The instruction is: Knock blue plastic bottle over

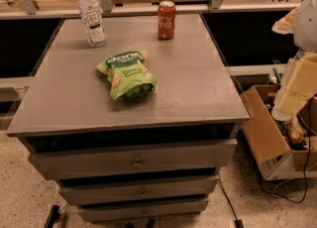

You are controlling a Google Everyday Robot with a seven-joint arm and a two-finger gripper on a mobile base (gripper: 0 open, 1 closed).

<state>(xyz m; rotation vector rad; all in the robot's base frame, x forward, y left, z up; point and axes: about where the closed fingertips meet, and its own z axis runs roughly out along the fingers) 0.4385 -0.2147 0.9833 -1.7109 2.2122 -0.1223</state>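
The blue plastic bottle (92,16) is a slim clear bottle with a white cap and a white label. It stands upright at the far left of the grey cabinet top (198,93). My gripper (288,23) is at the right edge of the view, on the end of my pale arm. It is beyond the cabinet's right side and far from the bottle. It holds nothing that I can see.
A red cola can (166,20) stands upright at the far middle of the top. A green snack bag (127,74) lies near the centre. An open cardboard box (265,133) with cables sits on the floor to the right. Shelving rails run behind the cabinet.
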